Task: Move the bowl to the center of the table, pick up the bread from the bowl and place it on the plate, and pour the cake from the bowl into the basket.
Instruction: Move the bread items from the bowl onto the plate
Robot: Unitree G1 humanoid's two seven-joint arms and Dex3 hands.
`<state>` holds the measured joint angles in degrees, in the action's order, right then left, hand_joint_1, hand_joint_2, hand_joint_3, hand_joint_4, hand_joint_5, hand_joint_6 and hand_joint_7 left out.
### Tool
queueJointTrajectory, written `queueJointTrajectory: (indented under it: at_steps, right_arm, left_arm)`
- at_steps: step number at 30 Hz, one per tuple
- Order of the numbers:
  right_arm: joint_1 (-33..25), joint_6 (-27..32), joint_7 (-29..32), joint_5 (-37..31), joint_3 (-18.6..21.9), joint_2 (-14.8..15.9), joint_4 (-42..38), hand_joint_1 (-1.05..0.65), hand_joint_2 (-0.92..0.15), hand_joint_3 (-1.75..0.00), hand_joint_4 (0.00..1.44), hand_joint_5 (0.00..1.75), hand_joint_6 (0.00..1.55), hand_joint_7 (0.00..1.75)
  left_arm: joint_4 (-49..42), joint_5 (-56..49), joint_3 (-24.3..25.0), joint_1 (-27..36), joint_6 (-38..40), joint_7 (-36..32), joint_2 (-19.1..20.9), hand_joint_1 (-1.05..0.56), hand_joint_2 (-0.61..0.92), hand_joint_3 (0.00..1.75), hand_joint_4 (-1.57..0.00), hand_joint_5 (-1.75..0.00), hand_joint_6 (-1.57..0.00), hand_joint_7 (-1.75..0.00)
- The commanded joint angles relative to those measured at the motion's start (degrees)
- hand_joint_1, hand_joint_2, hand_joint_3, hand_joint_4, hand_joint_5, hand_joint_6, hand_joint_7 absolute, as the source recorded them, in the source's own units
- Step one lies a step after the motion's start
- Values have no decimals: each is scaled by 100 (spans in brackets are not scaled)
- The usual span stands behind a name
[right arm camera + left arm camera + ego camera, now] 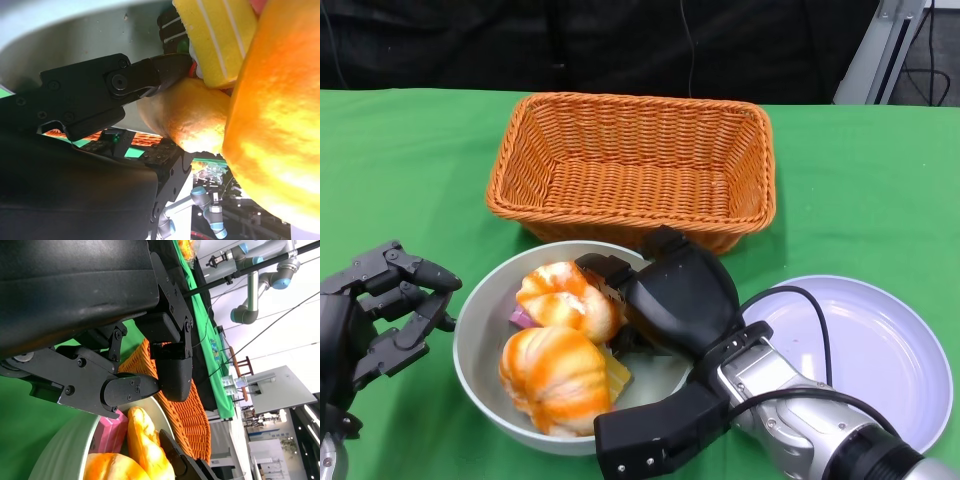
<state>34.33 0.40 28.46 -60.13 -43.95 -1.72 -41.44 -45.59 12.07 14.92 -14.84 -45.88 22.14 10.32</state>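
Right hand in the bowl, reaching for bread.

I see my right hand (pixel 665 300) inside the bowl (pixel 480 350), fingers touching the far bread (pixel 565 297), but I cannot tell if they grasp it. The near bread (pixel 557 378) and the cake (pixel 215 35) lie just beside the fingers, so I judge the hand could drag them out or tip the bowl. My left hand (pixel 375 315) is shut, apart from the rim. Only the right wrist view shows the cake clearly; only the head view shows the plate (pixel 880 350) and the basket (pixel 635 165) whole.
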Motion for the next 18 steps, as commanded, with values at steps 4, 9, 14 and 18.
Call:
queueJointTrajectory:
  at_steps: [4,9,14,18]
  right_arm:
    - [-51,-118,151,77,-45,88,-152,-46,-92,-10,61,79,91,7]
    - [-21,-161,294,120,-13,137,-51,-44,-92,-12,53,78,97,11]
    - [-21,-81,336,10,-56,179,140,-48,-92,-11,55,37,86,6]
    - [-38,19,415,-91,-130,183,248,-52,-92,-11,46,27,79,1]
  left_arm:
    - [-149,-93,-1,-24,-95,-125,71,-19,84,47,-80,-142,-88,-109]
    - [-252,-142,-8,-63,-164,-156,77,-19,84,48,-79,-142,-87,-110]
    - [-271,-158,-11,-77,-146,-149,86,-18,84,49,-80,-142,-87,-110]
    - [-258,-157,-12,-79,-120,-159,91,-18,83,50,-79,-142,-87,-109]
